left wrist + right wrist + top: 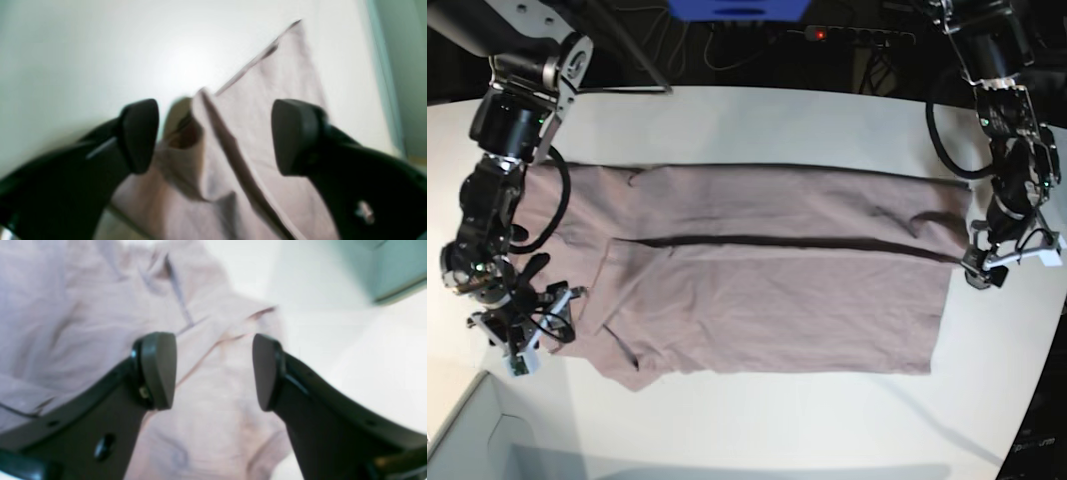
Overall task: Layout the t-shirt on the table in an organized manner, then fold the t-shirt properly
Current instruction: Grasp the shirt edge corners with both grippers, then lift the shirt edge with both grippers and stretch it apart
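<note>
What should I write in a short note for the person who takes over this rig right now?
Left gripper: open, empty, over the t-shirt edge at the base view's right.
Right gripper: open, empty, above the sleeve end at that view's left.
T-shirt: lies lengthwise on the table, mostly flat, one long fold already laid along the body.
Left to do: smooth the wrinkled sleeve area, then finish the remaining folds.
</note>
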